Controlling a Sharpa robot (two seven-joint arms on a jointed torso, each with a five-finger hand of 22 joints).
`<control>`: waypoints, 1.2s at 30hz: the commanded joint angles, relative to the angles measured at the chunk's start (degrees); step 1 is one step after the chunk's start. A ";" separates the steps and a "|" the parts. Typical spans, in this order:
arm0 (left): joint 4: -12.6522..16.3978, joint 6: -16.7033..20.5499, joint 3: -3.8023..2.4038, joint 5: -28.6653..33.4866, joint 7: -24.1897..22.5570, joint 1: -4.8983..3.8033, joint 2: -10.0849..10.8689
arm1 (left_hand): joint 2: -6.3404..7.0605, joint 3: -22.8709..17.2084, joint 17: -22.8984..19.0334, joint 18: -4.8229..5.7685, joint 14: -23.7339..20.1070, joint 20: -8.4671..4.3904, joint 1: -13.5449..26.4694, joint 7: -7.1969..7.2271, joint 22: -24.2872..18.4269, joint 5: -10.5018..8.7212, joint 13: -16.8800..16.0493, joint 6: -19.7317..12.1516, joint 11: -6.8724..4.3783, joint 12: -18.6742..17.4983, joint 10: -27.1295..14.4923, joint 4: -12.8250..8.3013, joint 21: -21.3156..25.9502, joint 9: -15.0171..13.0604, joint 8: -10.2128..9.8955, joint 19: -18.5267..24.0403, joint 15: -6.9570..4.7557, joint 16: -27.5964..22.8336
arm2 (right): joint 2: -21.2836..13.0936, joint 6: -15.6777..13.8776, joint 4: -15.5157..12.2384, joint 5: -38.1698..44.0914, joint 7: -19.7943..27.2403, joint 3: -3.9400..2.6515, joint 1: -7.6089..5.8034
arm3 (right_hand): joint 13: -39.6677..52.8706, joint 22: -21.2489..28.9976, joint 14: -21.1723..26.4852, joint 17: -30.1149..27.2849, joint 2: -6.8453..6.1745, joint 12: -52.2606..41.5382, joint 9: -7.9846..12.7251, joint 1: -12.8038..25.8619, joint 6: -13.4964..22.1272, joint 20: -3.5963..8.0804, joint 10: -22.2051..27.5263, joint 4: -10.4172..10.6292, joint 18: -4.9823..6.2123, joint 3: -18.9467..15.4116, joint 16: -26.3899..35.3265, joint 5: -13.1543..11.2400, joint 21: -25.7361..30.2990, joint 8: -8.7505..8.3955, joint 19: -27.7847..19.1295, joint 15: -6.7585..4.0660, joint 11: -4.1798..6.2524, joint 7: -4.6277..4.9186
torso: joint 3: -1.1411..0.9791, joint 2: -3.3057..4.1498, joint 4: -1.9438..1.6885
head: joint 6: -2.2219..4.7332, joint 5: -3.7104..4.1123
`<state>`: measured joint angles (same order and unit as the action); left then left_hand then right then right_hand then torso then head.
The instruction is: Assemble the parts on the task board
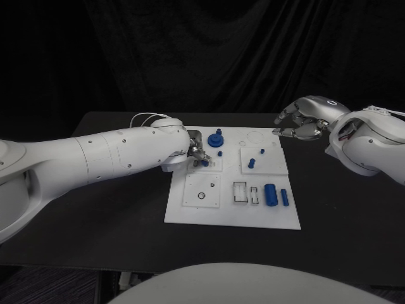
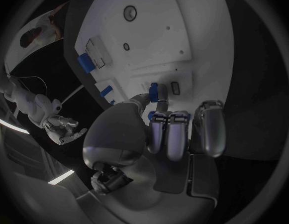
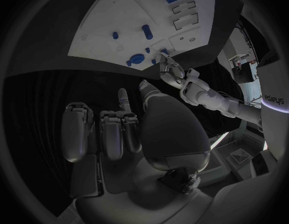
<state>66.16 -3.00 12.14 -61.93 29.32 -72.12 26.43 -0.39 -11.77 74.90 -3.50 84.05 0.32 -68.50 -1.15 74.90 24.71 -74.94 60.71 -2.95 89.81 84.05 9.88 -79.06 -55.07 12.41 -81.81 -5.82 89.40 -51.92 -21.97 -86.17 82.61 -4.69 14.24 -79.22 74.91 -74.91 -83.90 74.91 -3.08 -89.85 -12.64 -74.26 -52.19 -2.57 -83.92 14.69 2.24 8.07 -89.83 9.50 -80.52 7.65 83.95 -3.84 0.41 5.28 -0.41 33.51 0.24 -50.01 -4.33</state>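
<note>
I see a small blue part (image 2: 154, 91) pinched in my left hand's (image 1: 192, 151) fingers at the task board's (image 1: 202, 212) ten o'clock corner; tilted, it could jam. My right hand (image 1: 301, 123) hovers clenched, empty, over the worktop (image 1: 93, 215).

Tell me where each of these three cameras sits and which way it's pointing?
Head view: on the robot's head, looking down at the task board; both white arms reach in.
Left wrist view: behind the left hand, facing the board, where its fingertips pinch a small blue part.
Right wrist view: behind the right hand, which holds nothing, looking across the board from its far side.
Shared: all show the board; the right wrist view also shows the left hand.
</note>
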 commanded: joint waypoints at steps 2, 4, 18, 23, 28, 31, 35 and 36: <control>-0.03 -0.07 0.04 -0.21 -0.15 0.25 -0.02 | 0.31 -0.43 13.56 -0.34 5.49 0.13 0.43 0.15 0.80 -0.31 -15.06 0.08 -0.17 0.19 5.95 -0.01 0.21 -0.12 -0.33 0.41 -0.21 -0.31 | 0.04 0.13 0.06 0.09 -1.05 -0.05 0.16 | 15.09 -12.00 -6.10 15.09 0.13 -0.15 -0.05 -0.53 -0.26 -0.47 -6.08 -0.49 0.11 0.01 -0.17 0.13 0.32 0.06 1.21 0.50 -0.47 -0.03 | -0.02 -0.02 0.05 | 0.01 -0.05; -0.15 0.00 0.04 -0.21 -0.27 0.27 -0.06 | 0.31 -0.76 13.48 -0.37 5.46 0.14 0.53 0.13 0.70 -0.37 -15.06 0.06 -0.16 0.19 5.95 -0.05 0.31 -0.20 -0.40 0.47 -0.20 -0.37 | 0.09 0.15 0.07 0.09 -1.04 -0.05 0.18 | 15.09 -12.00 -6.10 15.09 0.13 -0.15 -0.05 -0.53 -0.26 -0.47 -6.08 -0.49 0.11 0.01 -0.17 0.13 0.32 0.06 1.21 0.50 -0.47 -0.03 | -0.01 -0.05 0.14 | 0.01 -0.17; -0.36 1.04 0.04 -0.21 -0.83 0.45 -0.37 | 0.43 -2.01 13.33 -0.42 5.41 0.22 1.29 0.02 0.54 -1.54 -14.99 0.00 -0.05 0.10 5.90 -0.03 0.60 -0.65 -0.73 0.60 -0.10 -0.47 | 0.21 0.21 0.12 0.09 -0.99 -0.05 0.25 | 15.09 -11.93 -6.10 15.09 0.20 -0.15 -0.04 -0.51 -0.34 -0.49 -6.08 -0.51 0.16 -0.01 -0.17 0.12 0.52 0.00 1.11 0.52 -0.49 0.00 | -0.02 -0.07 0.13 | 0.01 -0.10; -0.36 1.17 0.04 -0.21 -0.79 0.56 -0.39 | 0.35 -2.31 13.33 -0.41 5.42 0.23 1.30 0.02 0.57 -1.54 -15.00 0.00 -0.05 0.12 5.91 -0.09 0.61 -0.72 -0.78 0.59 -0.09 -0.47 | 0.19 0.22 0.12 0.09 -0.99 -0.05 0.26 | 15.09 -11.93 -6.10 15.09 0.20 -0.15 -0.04 -0.51 -0.34 -0.49 -6.08 -0.51 0.16 -0.01 -0.17 0.12 0.54 0.00 1.10 0.52 -0.49 0.00 | -0.02 -0.07 0.06 | 0.01 -0.05; -0.42 1.18 0.04 -0.21 -0.71 0.68 -0.39 | 0.31 -2.44 13.36 -0.42 5.42 0.24 1.31 0.02 0.56 -1.52 -14.97 0.01 -0.04 0.08 5.88 -0.11 0.63 -0.76 -0.79 0.60 -0.09 -0.46 | 0.19 0.26 0.12 0.09 -0.99 -0.05 0.26 | 15.09 -11.90 -6.10 15.09 0.21 -0.15 -0.04 -0.51 -0.37 -0.50 -6.08 -0.52 0.18 -0.01 -0.17 0.12 0.63 -0.01 1.05 0.52 -0.50 0.00 | -0.02 -0.03 0.10 | 0.01 -0.17; -0.39 1.16 0.04 -0.21 -0.73 0.73 -0.38 | 0.31 -2.44 13.36 -0.42 5.42 0.24 1.31 0.02 0.56 -1.52 -14.97 0.01 -0.04 0.08 5.88 -0.11 0.63 -0.76 -0.79 0.60 -0.09 -0.46 | 0.19 0.28 0.13 0.09 -1.00 -0.05 0.27 | 15.09 -11.90 -6.10 15.09 0.21 -0.15 -0.04 -0.51 -0.37 -0.50 -6.08 -0.52 0.18 -0.01 -0.17 0.12 0.63 -0.01 1.05 0.52 -0.50 0.00 | -0.01 -0.05 0.15 | 0.01 -0.22; -0.20 1.08 0.04 -0.21 -0.80 0.77 -0.33 | 0.34 -2.61 13.26 -0.43 5.39 0.25 1.47 -0.02 0.53 -1.61 -14.91 0.03 -0.02 0.01 5.84 -0.08 0.68 -0.84 -0.83 0.62 -0.08 -0.52 | 0.20 0.30 0.14 0.09 -1.00 -0.05 0.28 | 15.09 -11.90 -6.10 15.09 0.21 -0.15 -0.04 -0.51 -0.37 -0.50 -6.08 -0.52 0.18 -0.01 -0.17 0.12 0.63 -0.01 1.05 0.52 -0.50 0.00 | -0.03 -0.06 0.14 | 0.01 -0.19; -0.15 1.08 0.04 -0.21 -0.82 0.77 -0.31 | 0.45 -2.77 13.28 -0.43 5.40 0.27 1.78 -0.06 0.55 -1.96 -14.93 0.07 0.01 0.03 5.85 -0.01 0.70 -0.97 -0.88 0.61 -0.06 -0.51 | 0.20 0.31 0.14 0.09 -1.00 -0.05 0.28 | 15.09 -11.90 -6.10 15.09 0.21 -0.15 -0.04 -0.51 -0.37 -0.50 -6.08 -0.52 0.18 -0.01 -0.17 0.12 0.63 -0.01 1.05 0.52 -0.50 0.00 | -0.03 -0.05 0.11 | 0.01 -0.16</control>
<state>65.82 -1.85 12.13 -61.96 29.16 -71.64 26.21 0.09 -14.20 74.90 -3.50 84.05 0.53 -67.03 -1.58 74.90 22.87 -74.93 60.70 -2.94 89.81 84.04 9.96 -78.73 -55.94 11.80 -81.61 -5.82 89.18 -51.69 -21.82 -86.07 82.61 -4.70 14.24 -79.09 74.91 -74.94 -84.06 74.91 -3.08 -89.85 -12.64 -74.26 -52.18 -2.57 -83.92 14.36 2.24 8.07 -89.83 9.50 -80.24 7.65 83.95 -3.68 0.41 5.28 -0.43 33.46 0.36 -50.01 -4.55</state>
